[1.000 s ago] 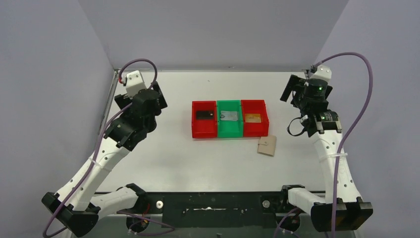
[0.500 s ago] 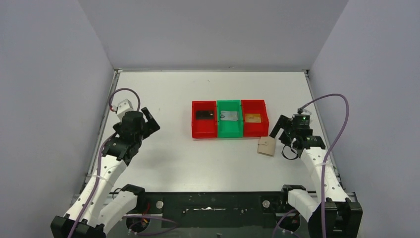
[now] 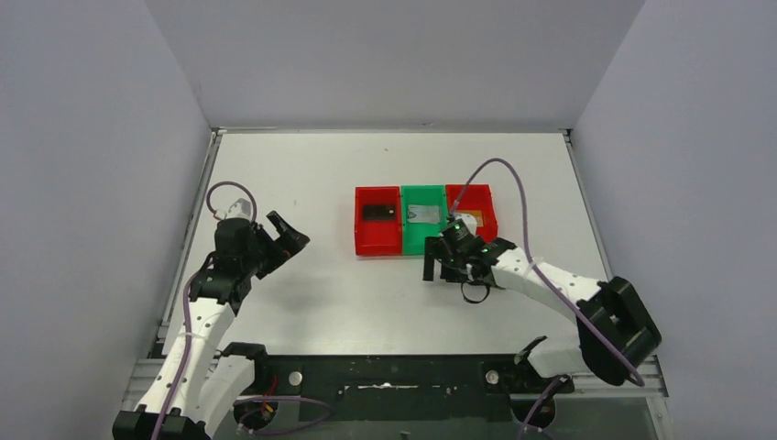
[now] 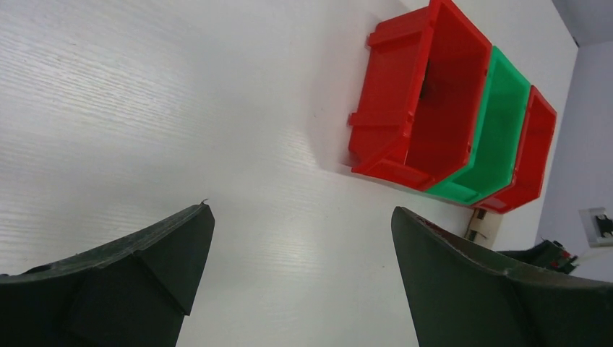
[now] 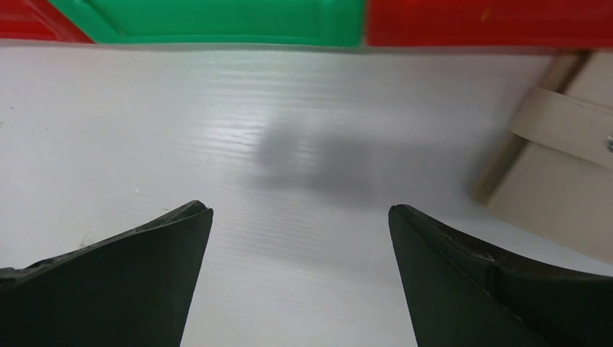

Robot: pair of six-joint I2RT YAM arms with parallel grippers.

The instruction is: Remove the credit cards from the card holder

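3 cards, 3 bins, 1 card holder; left gripper and right gripper both wide, empty.
Black card left of green bin, silver card inside, gold card right; holder front-right.

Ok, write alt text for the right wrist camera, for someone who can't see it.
The open right gripper hangs over the white table, holding nothing. The tan card holder lies at the right edge; a green bin and a red bin line the top.
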